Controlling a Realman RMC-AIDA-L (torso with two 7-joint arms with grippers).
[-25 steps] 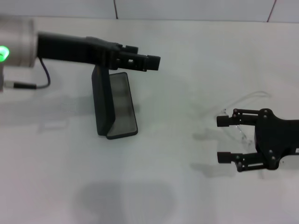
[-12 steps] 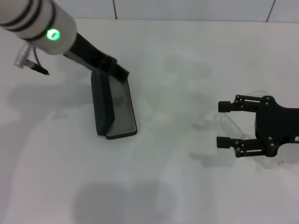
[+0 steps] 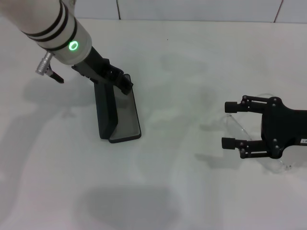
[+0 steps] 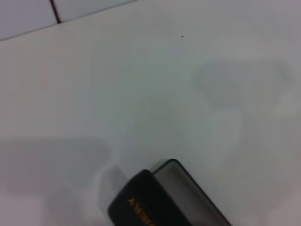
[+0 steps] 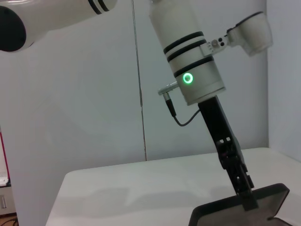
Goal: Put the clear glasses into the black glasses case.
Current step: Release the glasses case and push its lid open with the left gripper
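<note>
The black glasses case (image 3: 106, 111) stands open on the table's left, lid upright, grey-lined tray (image 3: 126, 115) flat beside it. My left gripper (image 3: 122, 82) reaches down to the case's far end, at the lid's top edge. The left wrist view shows the case (image 4: 155, 197) with orange lettering on its lid. In the right wrist view the left gripper (image 5: 244, 192) points down onto the case (image 5: 244, 211). On the right lie the clear glasses (image 3: 238, 126), partly under my right gripper (image 3: 228, 124). That gripper is open, with one clear edge lying between its fingers.
The white table (image 3: 182, 191) runs back to a tiled wall (image 3: 192, 9). The left arm's white forearm with a green light (image 3: 72, 45) hangs over the table's far left corner. Bare table lies between the case and the glasses.
The left arm swung from lying level over the case to pointing steeply down at its far end. The right gripper shifted a little farther from me over the glasses, staying open.
</note>
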